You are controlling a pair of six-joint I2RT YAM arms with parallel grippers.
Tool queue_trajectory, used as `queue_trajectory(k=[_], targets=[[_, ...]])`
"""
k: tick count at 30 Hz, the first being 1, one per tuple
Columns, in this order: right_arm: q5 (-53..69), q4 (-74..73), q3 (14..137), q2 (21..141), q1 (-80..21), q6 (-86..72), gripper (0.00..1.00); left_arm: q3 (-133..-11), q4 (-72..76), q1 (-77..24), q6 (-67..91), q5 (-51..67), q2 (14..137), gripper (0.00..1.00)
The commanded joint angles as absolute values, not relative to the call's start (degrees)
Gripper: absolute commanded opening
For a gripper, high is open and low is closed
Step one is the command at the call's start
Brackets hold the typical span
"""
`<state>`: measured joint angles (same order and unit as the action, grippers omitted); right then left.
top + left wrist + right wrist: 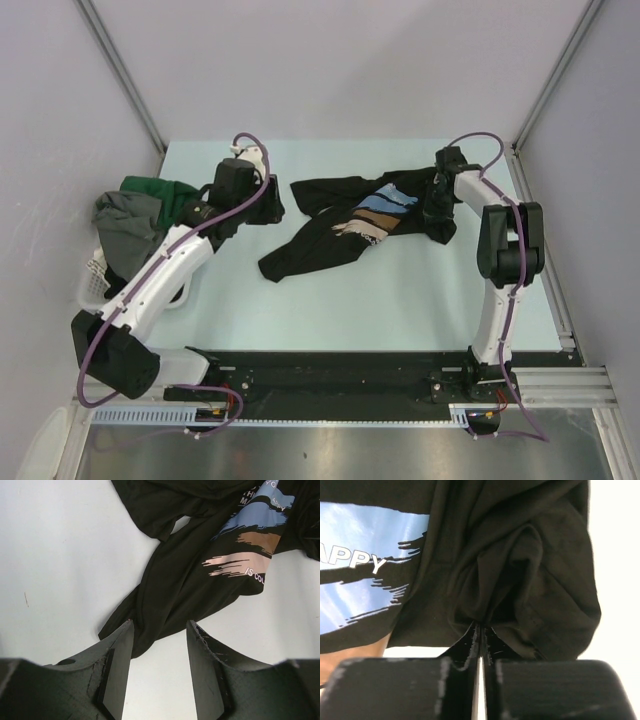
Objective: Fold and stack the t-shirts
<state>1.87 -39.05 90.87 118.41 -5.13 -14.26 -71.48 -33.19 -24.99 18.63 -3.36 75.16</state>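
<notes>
Cloth of the black printed t-shirt (pixel 340 232) is pinched in the right tool (pixel 480 629), closed tight on a bunched fold at the shirt's right end. Shirt lies crumpled mid-desk (pixel 400 300), print up. Left tool (pixel 160 626) is part open and grips nothing, just over the shirt's left end. Dark green t-shirt (pixel 155 192) and grey t-shirt (pixel 125 235) are heaped on the white basket (pixel 92 288) at the left edge.

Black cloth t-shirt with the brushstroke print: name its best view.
Top external: most of the black printed cloth t-shirt lies in frame. Left wrist shows part with the print; right wrist some of the print and a fold pinched in the right claw.
</notes>
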Motion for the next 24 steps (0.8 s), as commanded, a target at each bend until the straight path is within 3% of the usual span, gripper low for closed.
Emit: queue_trajectory(k=[1, 7, 15, 24], targets=[[3.9, -38.3, 94.3, 119.4, -5.1, -14.6, 0.00, -71.6, -33.3, -25.3, 20.2, -4.6, 73.1, 0.52], [1.9, -43.3, 96.8, 114.4, -5.1, -15.1, 0.00, -69.3, -31.7, -25.3, 20.8, -5.8, 74.4, 0.52], [-8.0, -53.6, 103.8, 95.6, -3.3, -14.2, 0.00, -72.9, -30.1, -25.3, 19.9, -4.4, 81.8, 0.51], [-15.2, -56.9, 113.1, 87.5, 2.1, -15.9, 0.00, -74.1, -27.9, -25.3, 18.5, -1.9, 86.6, 0.52]])
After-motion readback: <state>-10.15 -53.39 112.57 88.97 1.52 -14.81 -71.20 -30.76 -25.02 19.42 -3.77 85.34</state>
